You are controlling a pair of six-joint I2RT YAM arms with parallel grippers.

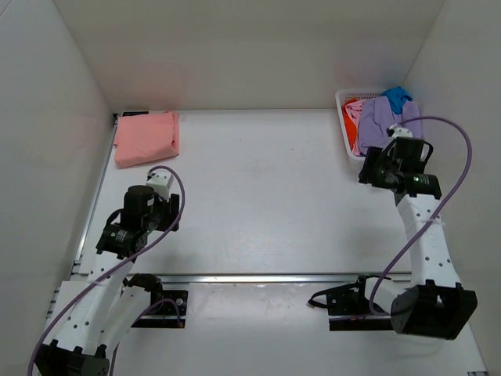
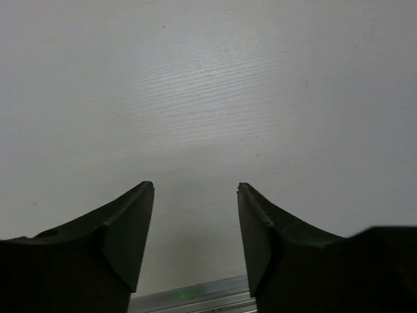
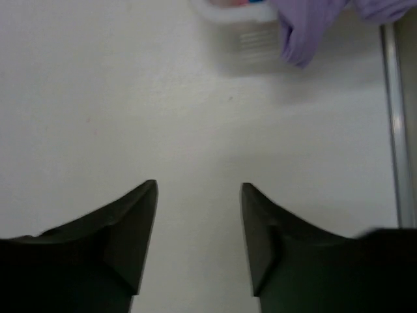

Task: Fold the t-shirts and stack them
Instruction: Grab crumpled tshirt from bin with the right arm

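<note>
Shirts: none in either claw. Right claw (image 3: 199, 184) gapes wide and holds nothing. It hangs over the white table (image 3: 98, 98), fingers aimed at the basket (image 1: 342, 117) just ahead. Left claw (image 2: 195, 186) is spread wide too, also holding nothing, low over the table near the front rail (image 1: 274, 278).

Progress, my read: one done, the rest to go. Salmon shirt (image 1: 146, 138) lies folded in a neat rectangle at the far left corner, well apart from the left claw. I take it as the start of the stack. Purple shirt (image 1: 378, 119) is crumpled and draped over the basket, with one fold hanging past the rim toward the table. Blue shirt (image 1: 397, 97) and orange-red shirt (image 1: 354, 110) are bunched in the basket beside and under it. I can't tell how many more are buried. Still left, I judge: pick purple, spread, fold, carry it across to salmon, repeat.

Surface is flat, matte white with faint specks. Room is a white booth, with walls (image 1: 235, 47) on three sides. Purple cables (image 1: 467, 157) loop off both arms.
</note>
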